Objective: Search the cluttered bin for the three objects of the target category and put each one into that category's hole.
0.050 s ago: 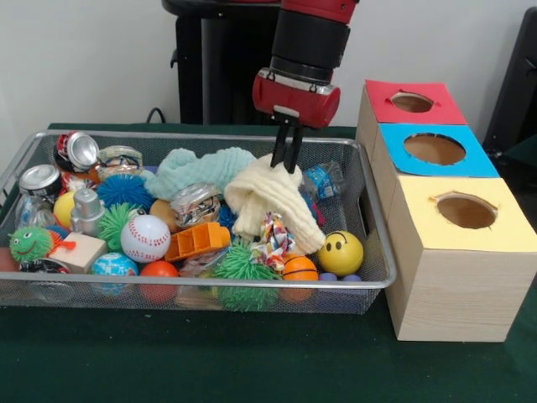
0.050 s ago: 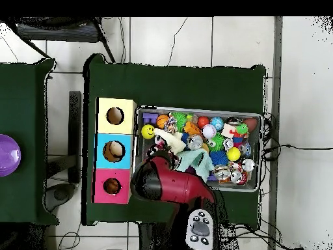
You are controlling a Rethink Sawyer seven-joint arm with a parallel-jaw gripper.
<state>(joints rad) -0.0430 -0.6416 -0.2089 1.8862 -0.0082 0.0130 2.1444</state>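
your pincer (image 1: pixel 288 156) is clamped on the cream knitted cloth (image 1: pixel 273 201); lifting it may drag the rope toy (image 1: pixel 274 239) out.

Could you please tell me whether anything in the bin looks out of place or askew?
The cream knitted cloth stands bunched into a peak above the other clutter in the wire mesh bin, pinched between the gripper fingers. Nothing looks spilled or damaged.
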